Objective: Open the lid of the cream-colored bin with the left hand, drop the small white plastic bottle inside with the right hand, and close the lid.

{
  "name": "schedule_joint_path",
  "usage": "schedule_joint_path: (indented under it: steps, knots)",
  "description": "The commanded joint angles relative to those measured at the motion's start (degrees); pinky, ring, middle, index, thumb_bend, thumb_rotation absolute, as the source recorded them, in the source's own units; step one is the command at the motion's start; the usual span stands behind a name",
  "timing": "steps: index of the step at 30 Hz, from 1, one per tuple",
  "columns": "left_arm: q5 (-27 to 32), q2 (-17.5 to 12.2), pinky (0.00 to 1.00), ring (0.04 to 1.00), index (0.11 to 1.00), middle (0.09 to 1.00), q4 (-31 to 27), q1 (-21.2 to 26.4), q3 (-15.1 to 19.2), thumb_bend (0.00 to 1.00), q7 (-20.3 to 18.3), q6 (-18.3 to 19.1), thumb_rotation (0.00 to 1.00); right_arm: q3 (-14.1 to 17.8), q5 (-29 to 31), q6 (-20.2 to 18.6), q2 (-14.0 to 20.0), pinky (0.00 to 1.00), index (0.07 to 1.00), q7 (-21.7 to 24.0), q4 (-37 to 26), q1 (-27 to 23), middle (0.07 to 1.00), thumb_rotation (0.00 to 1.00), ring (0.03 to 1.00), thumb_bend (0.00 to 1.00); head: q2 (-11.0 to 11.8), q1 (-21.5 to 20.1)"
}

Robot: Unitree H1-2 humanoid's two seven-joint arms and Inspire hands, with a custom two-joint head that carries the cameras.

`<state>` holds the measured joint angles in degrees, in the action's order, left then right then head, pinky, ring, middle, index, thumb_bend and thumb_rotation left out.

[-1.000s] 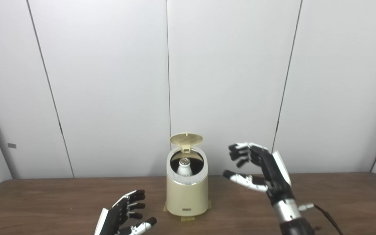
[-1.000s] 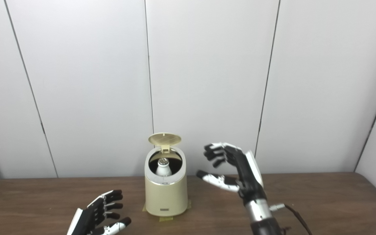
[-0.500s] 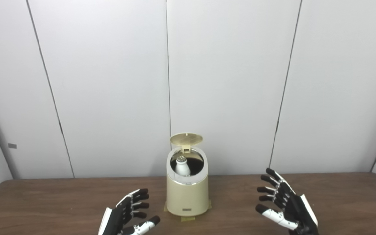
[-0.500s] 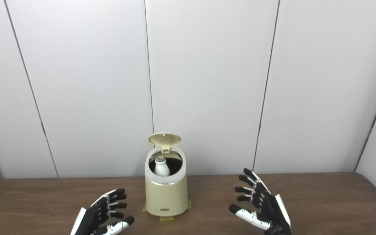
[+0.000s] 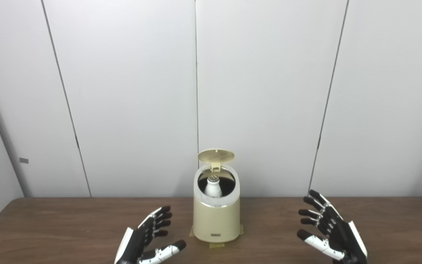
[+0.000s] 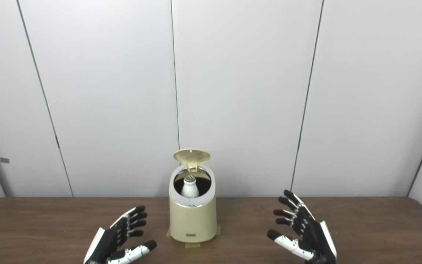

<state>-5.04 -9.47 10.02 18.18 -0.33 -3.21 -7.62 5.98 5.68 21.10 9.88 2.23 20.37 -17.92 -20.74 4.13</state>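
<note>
The bin (image 5: 216, 220) is seen at the table's (image 5: 50, 227) middle with its lid (image 5: 216, 155) raised upright. The bottle (image 5: 213, 186) stands inside, its cap visible in the opening. The left hand (image 5: 147, 238) and right hand (image 5: 330, 233) are held low on either side, fingers spread, nothing grasped.

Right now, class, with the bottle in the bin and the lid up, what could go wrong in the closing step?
1. The bottle stands upright with its cap near the bin opening, so the lid might catch on it.
2. The left hand is low beside the bin; reaching for the lid could nudge or tip it.
</note>
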Motion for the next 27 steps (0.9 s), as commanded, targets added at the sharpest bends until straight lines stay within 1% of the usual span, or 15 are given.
schedule_joint_path:
  steps: [1, 4, 6, 8, 9, 10, 12, 14, 18, 19, 21, 23, 25, 27]
  knots:
    - [-0.36, -1.22, 0.73, 0.827, 0.891, 0.863, -2.77, 7.06, 0.1, 0.89, -0.6, 0.2, 0.29, 0.24, 1.06, 1.77, -0.36, 0.64, 0.865, 0.5, -0.24, -1.55, 0.843, 0.34, 0.728, 0.85, 0.1, 0.16]
    - [-1.19, -2.61, 0.74, 0.855, 0.897, 0.881, -2.43, 12.39, -0.57, 0.91, -1.57, 2.68, 0.31, 0.34, 1.06, 2.54, -0.42, 0.63, 0.872, 0.59, 0.73, -1.52, 0.849, 0.33, 0.732, 0.83, 0.05, 0.2]
    - [-2.61, -3.34, 0.78, 0.894, 0.916, 0.91, -1.85, 15.52, -1.34, 0.89, -2.13, 4.37, 0.32, 0.35, 0.71, 2.95, -0.44, 0.62, 0.876, 0.53, 1.26, -1.52, 0.846, 0.34, 0.722, 0.82, 0.15, 0.09]
    - [-3.85, -3.91, 0.85, 0.932, 0.929, 0.93, -0.76, 18.1, -2.07, 0.91, -2.42, 5.29, 0.33, 0.41, 0.85, 3.32, -0.42, 0.61, 0.876, 0.72, 1.91, -1.58, 0.845, 0.34, 0.719, 0.82, 0.28, -0.02]
    - [-4.34, -4.12, 0.88, 0.954, 0.936, 0.942, 0.04, 19.37, -2.4, 0.92, -2.54, 5.4, 0.34, 0.47, 1.05, 2.87, -0.55, 0.61, 0.874, 0.73, 1.58, -1.45, 0.847, 0.33, 0.721, 0.81, 0.34, -0.14]
    - [-4.8, -4.3, 0.89, 0.964, 0.941, 0.95, 0.77, 20.49, -2.73, 0.92, -2.64, 5.41, 0.35, 0.45, 1.08, 2.43, -0.67, 0.61, 0.866, 0.69, 1.09, -1.26, 0.842, 0.34, 0.716, 0.83, 0.34, -0.21]
    - [-5.81, -4.58, 0.89, 0.97, 0.949, 0.96, 2.17, 22.55, -3.44, 0.93, -2.74, 5.47, 0.36, 0.35, 1.2, 2.23, -0.81, 0.62, 0.867, 0.84, 0.5, -1.06, 0.848, 0.34, 0.715, 0.82, 0.38, -0.25]
    - [-6.62, -4.59, 0.88, 0.965, 0.948, 0.961, 3.81, 24.62, -4.05, 0.94, -3.05, 5.28, 0.37, 0.43, 1.6, 2.71, -0.76, 0.62, 0.872, 1.19, 1.35, -1.2, 0.853, 0.33, 0.718, 0.82, 0.43, -0.26]
    - [-7.59, -4.66, 0.91, 0.975, 0.947, 0.974, 6.92, 28.15, -5.33, 0.94, -4.13, 4.95, 0.37, 0.43, 1.77, 3.04, -1.01, 0.61, 0.855, 1.56, 1.46, -1.21, 0.852, 0.33, 0.715, 0.84, 0.57, -0.64]
    - [-7.86, -4.69, 0.93, 0.985, 0.947, 0.981, 7.35, 28.76, -5.64, 0.94, -4.41, 5.06, 0.38, 0.38, 1.64, 3.09, -1.04, 0.61, 0.86, 1.59, 1.35, -1.17, 0.851, 0.33, 0.71, 0.83, 0.57, -0.64]
    - [-8.72, -4.87, 0.94, 0.99, 0.948, 0.987, 8.28, 30.01, -6.42, 0.93, -4.82, 4.96, 0.38, 0.3, 1.11, 3.02, -1.16, 0.6, 0.858, 1.31, 1.02, -1.12, 0.845, 0.33, 0.702, 0.84, 0.62, -0.95]
    - [-10.39, -5.2, 0.93, 0.982, 0.935, 0.982, 9.41, 31.3, -7.57, 0.94, -4.9, 4.82, 0.39, 0.21, 0.43, 2.89, -1.28, 0.58, 0.852, 0.92, 0.55, -1.0, 0.834, 0.35, 0.688, 0.84, 0.69, -1.06]
    - [-11.58, -5.31, 0.91, 0.957, 0.903, 0.947, 10.62, 32.2, -8.43, 0.95, -4.96, 4.61, 0.41, 0.25, 0.15, 2.93, -1.38, 0.58, 0.856, 0.78, 0.55, -0.98, 0.835, 0.36, 0.687, 0.85, 0.77, -1.18]
    - [-12.8, -5.56, 0.9, 0.937, 0.871, 0.9, 11.25, 32.76, -9.4, 0.95, -5.41, 4.88, 0.42, 0.32, 0.17, 2.67, -1.57, 0.58, 0.854, 0.75, 0.25, -0.9, 0.831, 0.36, 0.684, 0.86, 0.75, -1.41]
